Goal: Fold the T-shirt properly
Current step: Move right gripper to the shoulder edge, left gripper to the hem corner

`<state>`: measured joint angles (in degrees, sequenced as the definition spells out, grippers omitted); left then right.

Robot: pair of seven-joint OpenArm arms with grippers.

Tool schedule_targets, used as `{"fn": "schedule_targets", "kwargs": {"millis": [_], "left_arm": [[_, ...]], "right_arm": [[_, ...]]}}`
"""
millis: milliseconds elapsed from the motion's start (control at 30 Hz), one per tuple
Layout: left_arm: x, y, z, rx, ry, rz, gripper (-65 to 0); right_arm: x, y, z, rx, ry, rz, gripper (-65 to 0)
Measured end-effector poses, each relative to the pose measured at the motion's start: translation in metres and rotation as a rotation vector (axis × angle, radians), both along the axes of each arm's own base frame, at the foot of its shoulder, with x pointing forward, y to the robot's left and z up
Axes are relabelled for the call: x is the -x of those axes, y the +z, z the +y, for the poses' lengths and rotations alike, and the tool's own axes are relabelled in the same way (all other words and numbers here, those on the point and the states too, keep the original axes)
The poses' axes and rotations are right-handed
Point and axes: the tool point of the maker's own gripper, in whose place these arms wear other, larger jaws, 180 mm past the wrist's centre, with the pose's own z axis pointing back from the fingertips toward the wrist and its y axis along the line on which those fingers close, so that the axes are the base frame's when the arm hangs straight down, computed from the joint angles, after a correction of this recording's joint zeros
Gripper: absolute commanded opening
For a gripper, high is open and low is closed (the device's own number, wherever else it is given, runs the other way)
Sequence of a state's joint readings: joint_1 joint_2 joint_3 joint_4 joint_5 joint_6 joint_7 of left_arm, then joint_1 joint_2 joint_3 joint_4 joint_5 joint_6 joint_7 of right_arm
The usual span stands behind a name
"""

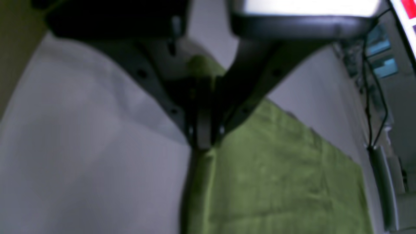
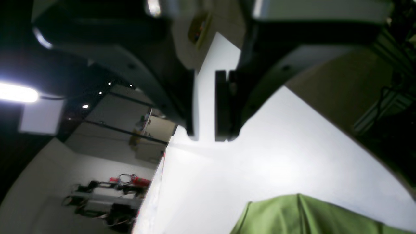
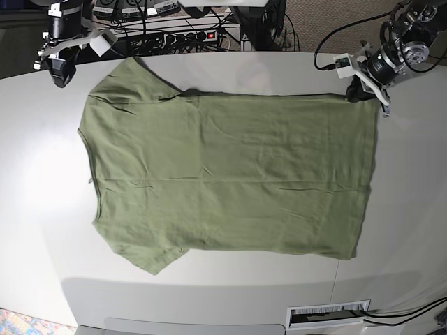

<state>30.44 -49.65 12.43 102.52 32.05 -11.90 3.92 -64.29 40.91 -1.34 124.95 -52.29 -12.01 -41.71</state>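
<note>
Corner pinch first: left gripper [image 1: 203,143] clamps the hem corner of the T-shirt [image 3: 223,181], spread flat on the table [image 3: 42,230]. Right gripper [image 2: 206,138] hangs empty, jaws apart, above bare table beside the far sleeve. Next, likely, it grabs that side.

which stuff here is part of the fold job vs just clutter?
Job:
- T-shirt, spread flat on the table
- left hand, shut on the T-shirt's corner
- right hand, open, above bare table near a sleeve

Lying about:
- power strip and cables behind the table
- slotted panel at the front edge
</note>
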Motion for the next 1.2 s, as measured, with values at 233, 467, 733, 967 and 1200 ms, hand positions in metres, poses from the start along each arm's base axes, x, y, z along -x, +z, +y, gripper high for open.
{"fn": "schedule_targets", "kwargs": {"millis": [233, 467, 733, 967, 1200], "left_arm": [[0.024, 0.009, -0.016, -0.003, -0.055, 0.042, -65.0], [0.027, 0.010, -0.020, 0.007, -0.061, 0.047, -65.0], [0.027, 0.010, -0.020, 0.006, -0.061, 0.047, -65.0], [0.027, 0.010, -0.020, 0.007, -0.061, 0.047, -65.0], [0.027, 0.010, -0.020, 0.007, -0.061, 0.047, -65.0]], "right_arm": [[0.008, -0.019, 0.006, -0.077, -0.004, 0.097, -52.6], [0.012, -0.050, 0.031, -0.248, 0.042, 0.269, -42.4], [0.025, -0.073, 0.062, -0.455, 0.068, 0.442, -42.4], [0.021, -0.076, 0.064, -0.492, 0.070, 0.441, -42.4], [0.022, -0.093, 0.058, -0.530, 0.026, 0.467, -42.4]]}}
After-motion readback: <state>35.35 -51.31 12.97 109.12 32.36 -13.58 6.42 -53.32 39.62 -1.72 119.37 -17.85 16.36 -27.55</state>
